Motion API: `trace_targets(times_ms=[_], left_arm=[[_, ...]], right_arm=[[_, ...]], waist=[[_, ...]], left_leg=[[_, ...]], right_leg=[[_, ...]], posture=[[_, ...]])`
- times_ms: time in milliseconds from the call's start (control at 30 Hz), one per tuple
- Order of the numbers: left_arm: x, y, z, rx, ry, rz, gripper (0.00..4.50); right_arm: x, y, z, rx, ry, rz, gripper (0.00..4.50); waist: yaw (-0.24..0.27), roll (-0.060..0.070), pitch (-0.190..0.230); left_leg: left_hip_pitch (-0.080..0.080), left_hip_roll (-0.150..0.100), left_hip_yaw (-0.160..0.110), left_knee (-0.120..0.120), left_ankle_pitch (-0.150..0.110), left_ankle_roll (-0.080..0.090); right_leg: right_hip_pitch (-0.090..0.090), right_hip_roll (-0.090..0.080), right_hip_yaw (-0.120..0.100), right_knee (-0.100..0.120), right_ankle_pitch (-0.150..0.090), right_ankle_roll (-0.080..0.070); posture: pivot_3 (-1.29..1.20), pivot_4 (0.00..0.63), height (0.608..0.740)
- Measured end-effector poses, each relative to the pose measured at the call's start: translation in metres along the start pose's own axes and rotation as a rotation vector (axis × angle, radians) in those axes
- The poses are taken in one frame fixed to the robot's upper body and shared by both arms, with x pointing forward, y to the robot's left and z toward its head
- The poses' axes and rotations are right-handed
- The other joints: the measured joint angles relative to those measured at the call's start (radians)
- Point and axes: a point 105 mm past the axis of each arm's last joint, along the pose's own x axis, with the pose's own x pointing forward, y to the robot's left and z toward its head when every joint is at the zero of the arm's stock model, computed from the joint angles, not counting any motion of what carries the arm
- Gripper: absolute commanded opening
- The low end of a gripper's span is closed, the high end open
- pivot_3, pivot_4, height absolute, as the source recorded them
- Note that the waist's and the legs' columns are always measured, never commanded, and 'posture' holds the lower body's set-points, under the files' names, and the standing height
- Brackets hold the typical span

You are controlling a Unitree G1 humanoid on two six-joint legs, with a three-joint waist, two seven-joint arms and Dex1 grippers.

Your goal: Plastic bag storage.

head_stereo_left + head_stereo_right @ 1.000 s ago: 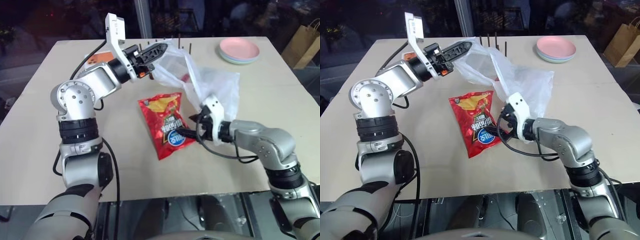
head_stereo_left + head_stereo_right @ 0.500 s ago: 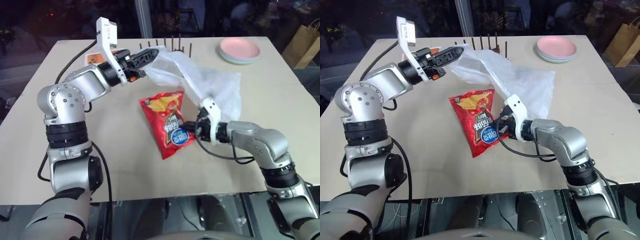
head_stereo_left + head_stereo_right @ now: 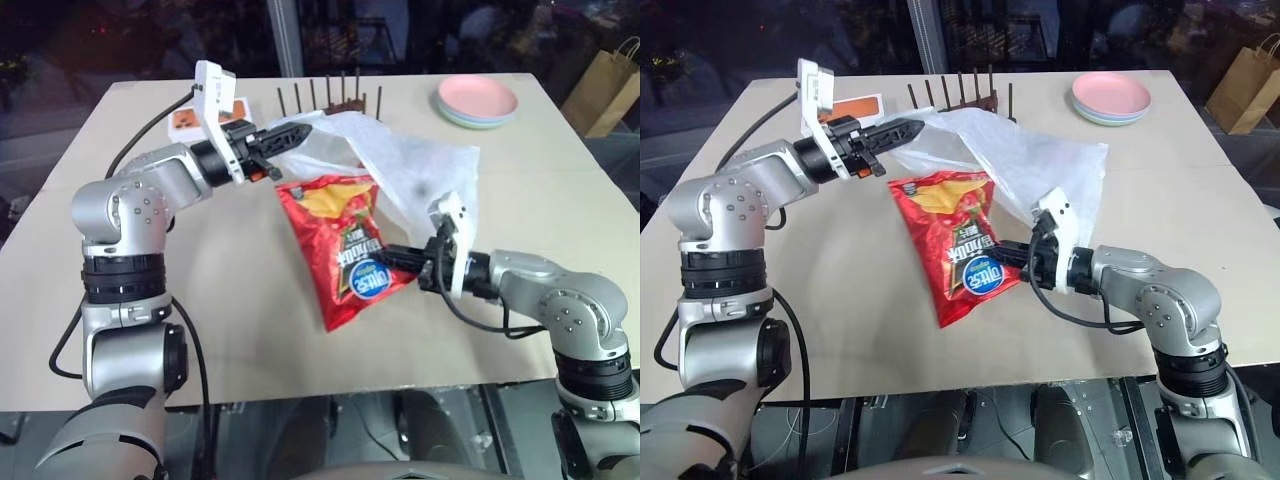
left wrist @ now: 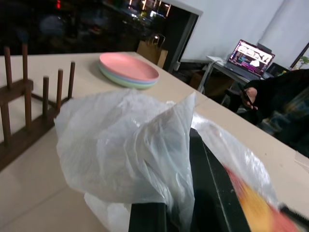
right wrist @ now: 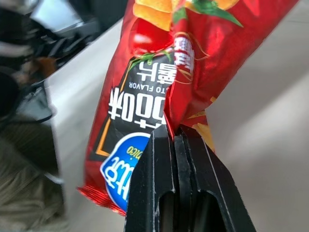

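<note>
The plastic bag, thin, whitish and crinkled, lies bunched across the table's middle. Its left end is raised, and my left gripper is shut on that end. In the left wrist view the bag drapes over the black fingers. A red glossy chip packet hangs tilted off the table in front of the bag. My right gripper is shut on the packet's right edge. The right wrist view shows the gripper pinching the packet's side fold.
A wooden peg rack stands behind the bag. A stack of pink and pale plates sits at the far right. An orange card lies behind my left arm. A brown paper bag stands beyond the table.
My right gripper has shut on the chip packet's edge and pulled it up and to the right. My left gripper has drawn the bag's end leftward and slightly lower.
</note>
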Motion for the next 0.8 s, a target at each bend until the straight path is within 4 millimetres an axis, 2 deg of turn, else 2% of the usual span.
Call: trace_targets(times_ms=[167,267,367,600,700,800], left_arm=[[-0.005,-0.018,0.003,0.012,0.013,-0.078,0.00],[-0.012,-0.018,-0.004,0.023,0.046,-0.068,0.00],[-0.015,-0.015,-0.010,0.015,0.061,-0.050,0.00],[-0.017,-0.007,-0.009,0.054,0.060,-0.003,0.00],[-0.018,-0.011,-0.011,0.056,0.068,-0.028,0.00],[-0.018,-0.020,-0.016,0.056,0.082,-0.069,0.00]], right_arm=[[-0.001,-0.020,-0.003,0.087,-0.017,-0.069,0.03],[-0.008,-0.029,0.004,0.142,-0.067,-0.091,0.03],[-0.016,-0.029,0.015,0.164,-0.117,-0.077,0.03],[-0.024,-0.018,0.019,0.231,-0.137,0.010,0.03],[-0.025,-0.032,0.023,0.292,-0.172,-0.043,0.03],[-0.028,-0.056,0.028,0.383,-0.225,-0.155,0.03]], waist=[[-0.002,0.000,0.000],[-0.003,0.000,0.000],[-0.001,0.000,0.000],[-0.001,0.000,0.000],[-0.003,0.000,0.000],[-0.001,0.000,0.000]], left_leg=[[0.000,0.000,0.001,0.000,0.000,0.000],[0.000,0.001,0.001,-0.001,0.000,0.000],[0.000,0.001,0.001,-0.001,0.000,0.000],[0.000,0.001,0.001,-0.001,0.000,0.000],[0.000,0.001,0.002,-0.001,0.000,0.000],[0.000,0.001,0.002,-0.001,0.000,0.000]], right_leg=[[0.000,0.000,0.000,0.000,0.000,0.000],[-0.001,0.000,0.001,0.000,0.000,0.000],[-0.001,0.001,0.001,0.000,0.000,0.000],[-0.001,0.001,0.001,0.000,0.000,0.000],[-0.001,0.001,0.001,0.000,0.000,0.000],[-0.001,0.001,0.001,0.000,0.000,0.000]], posture=[[0.00,0.150,0.740],[0.00,0.150,0.740],[0.00,0.150,0.740],[0.00,0.150,0.740],[0.00,0.150,0.740],[0.00,0.150,0.740]])
